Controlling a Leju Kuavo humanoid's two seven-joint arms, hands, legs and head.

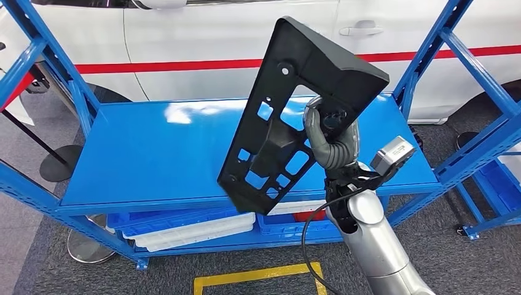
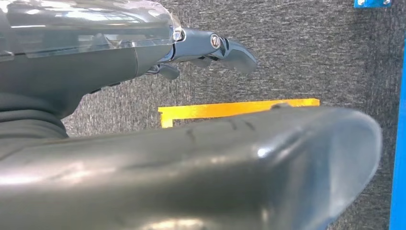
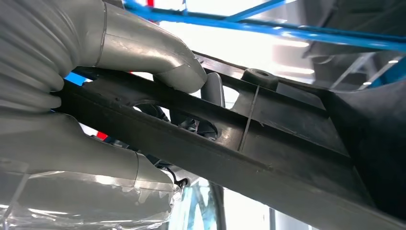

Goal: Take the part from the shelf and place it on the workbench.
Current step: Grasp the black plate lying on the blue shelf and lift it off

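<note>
Blue shelf (image 1: 153,153) before a white car (image 1: 203,37): the right robot hand (image 1: 329,138) grips the black part (image 1: 295,117) by a cutout edge, clear above the shelf. Rigid, light-looking moulded plastic, likely to swing off-centre.

**Part up over the shelf, car behind**

We've got the part (image 1: 289,117) raised above the middle of our head view, tilted, its top leaning toward one o'clock. Our right hand (image 1: 329,138) grips it at its four o'clock edge, with the arm coming up from five o'clock. Under and behind the part lies the shelf board (image 1: 153,153), spreading out to nine o'clock. Behind the shelf, at twelve, stands a car (image 1: 215,37). Below the board, at seven o'clock, trays (image 1: 184,230) sit on the lower level. On the floor in front, at six o'clock, a taped line (image 1: 258,276). Our left hand (image 2: 210,48) hangs over that floor.
</note>
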